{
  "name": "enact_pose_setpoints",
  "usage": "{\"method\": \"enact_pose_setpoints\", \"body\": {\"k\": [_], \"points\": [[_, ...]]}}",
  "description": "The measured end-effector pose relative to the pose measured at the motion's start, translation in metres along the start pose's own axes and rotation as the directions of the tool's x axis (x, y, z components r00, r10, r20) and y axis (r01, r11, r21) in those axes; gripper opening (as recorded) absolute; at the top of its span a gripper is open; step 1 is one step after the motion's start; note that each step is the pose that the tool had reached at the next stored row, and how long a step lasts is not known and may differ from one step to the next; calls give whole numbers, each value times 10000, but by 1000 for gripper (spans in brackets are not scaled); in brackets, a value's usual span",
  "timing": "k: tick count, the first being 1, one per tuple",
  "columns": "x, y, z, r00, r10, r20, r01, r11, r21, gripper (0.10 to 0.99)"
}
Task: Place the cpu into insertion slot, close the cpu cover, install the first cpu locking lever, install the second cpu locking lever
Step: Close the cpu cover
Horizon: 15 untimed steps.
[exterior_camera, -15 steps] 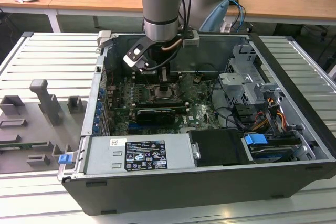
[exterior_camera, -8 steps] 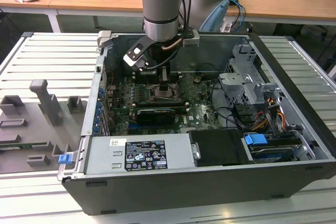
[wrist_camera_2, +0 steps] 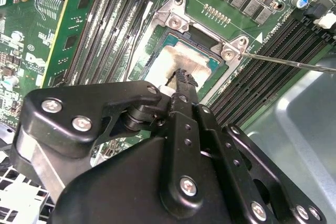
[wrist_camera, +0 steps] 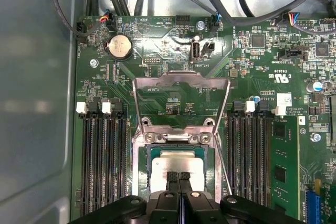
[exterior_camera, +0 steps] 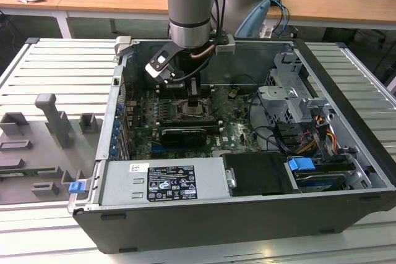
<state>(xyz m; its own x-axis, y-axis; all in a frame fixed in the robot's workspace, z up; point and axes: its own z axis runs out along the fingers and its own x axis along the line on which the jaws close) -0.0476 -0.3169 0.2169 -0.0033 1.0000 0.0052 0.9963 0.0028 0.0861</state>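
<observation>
Over the insertion slot, the pincer hangs clenched, fingertips together at the seated cpu; the cpu cover stands open.

The arm is a thick round tube, pale blue-grey at its joint cover and brushed silver below, ending in a dark ring. A black box with a white patch sits at its wrist, and a short brownish cable loops beside it. The claw is matt black all over (plastic or painted metal, hard to say). It is built of flat, rounded link bars pinned with bright silver screws, narrowing to two slim fingers with ridged tips.
</observation>
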Motion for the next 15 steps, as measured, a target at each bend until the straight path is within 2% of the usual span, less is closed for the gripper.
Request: {"method": "enact_pose_setpoints", "body": {"k": [15], "points": [[0, 3, -36, 10000, 38, 2, -38, 10000, -1, 106]]}}
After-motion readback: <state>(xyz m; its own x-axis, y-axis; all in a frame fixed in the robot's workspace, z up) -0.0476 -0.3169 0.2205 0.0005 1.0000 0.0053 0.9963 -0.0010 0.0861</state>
